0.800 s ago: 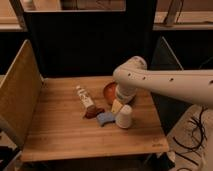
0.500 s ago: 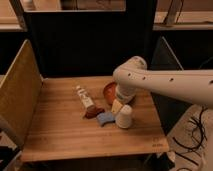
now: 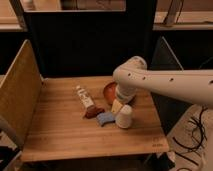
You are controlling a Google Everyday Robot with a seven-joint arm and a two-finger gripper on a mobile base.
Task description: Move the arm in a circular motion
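The off-white arm (image 3: pixel 170 82) comes in from the right edge over the wooden table (image 3: pixel 55 132). It bends at a bulbous joint (image 3: pixel 129 72) with small dark holes and drops towards the table. The gripper (image 3: pixel 117 107) is the pale tip at the arm's lower end. It hangs well above the table, right beside a small white cup (image 3: pixel 124 117) and a blue object (image 3: pixel 105 119).
A white bottle (image 3: pixel 85 97) lies near the table's middle, with a red-brown item (image 3: pixel 93 112) at its near end. A red-brown bowl (image 3: pixel 109 91) sits behind the gripper. A tan side panel (image 3: pixel 17 95) stands left, a dark wall (image 3: pixel 85 45) behind. Cables (image 3: pixel 192 137) lie on the floor at right.
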